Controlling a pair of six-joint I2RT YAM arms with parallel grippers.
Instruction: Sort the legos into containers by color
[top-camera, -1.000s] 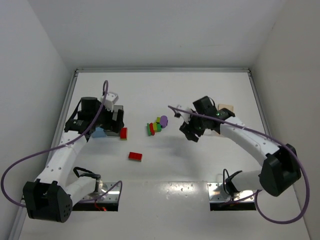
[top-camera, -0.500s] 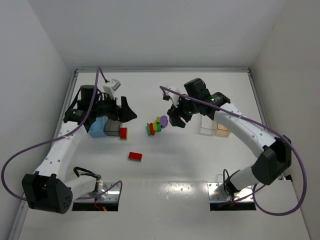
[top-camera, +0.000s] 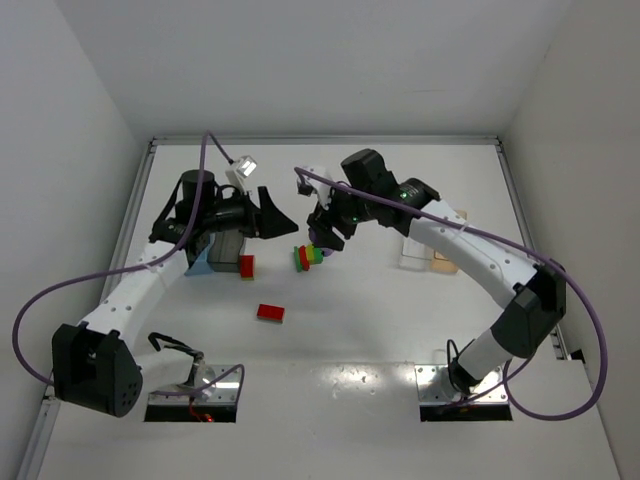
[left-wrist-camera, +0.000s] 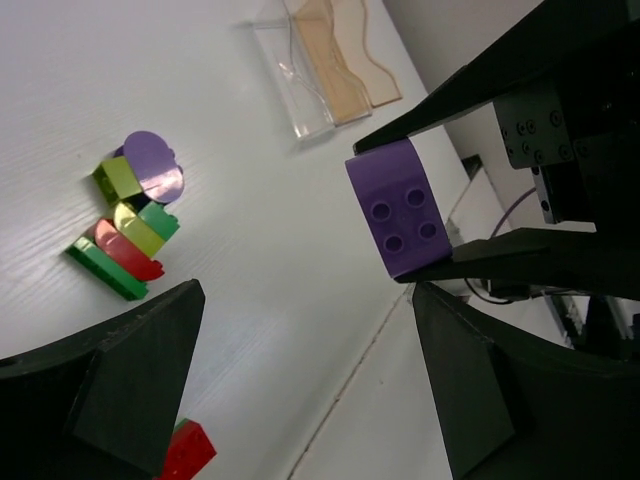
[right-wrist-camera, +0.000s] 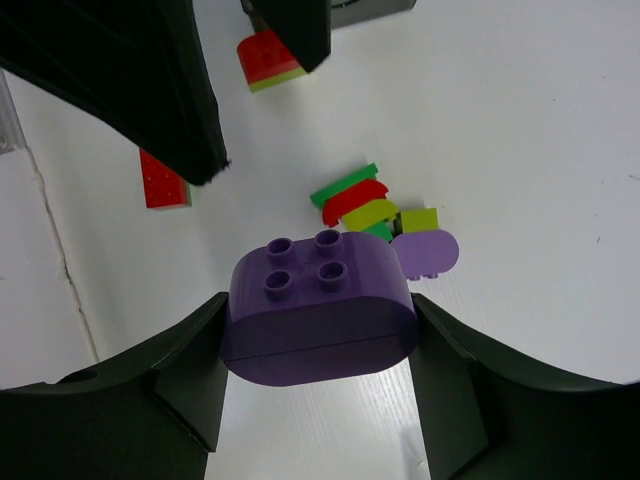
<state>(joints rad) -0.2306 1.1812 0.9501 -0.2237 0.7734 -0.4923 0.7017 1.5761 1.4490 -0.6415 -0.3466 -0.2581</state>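
Observation:
My right gripper (right-wrist-camera: 320, 345) is shut on a rounded purple lego (right-wrist-camera: 320, 305) and holds it above the table. In the top view this gripper (top-camera: 325, 228) hangs just over a small pile of legos (top-camera: 310, 256) in red, green, yellow-green and purple. My left gripper (top-camera: 278, 217) is open and empty, just left of the right one and pointed at it. The left wrist view shows the held purple lego (left-wrist-camera: 398, 205) beyond the open left fingers (left-wrist-camera: 125, 380). A red lego (top-camera: 270, 312) lies alone nearer the bases. A red and yellow-green lego (top-camera: 246, 266) lies by the left containers.
A light blue container (top-camera: 199, 264) and a dark grey one (top-camera: 228, 246) stand at the left under the left arm. A clear container (top-camera: 416, 250) and a tan-orange one (top-camera: 446, 264) stand at the right. Metal base plates (top-camera: 205, 385) sit at the near edge.
My right gripper has carried the purple lego leftward from near the right containers to above the pile. My left gripper has swung right from over the left containers toward it.

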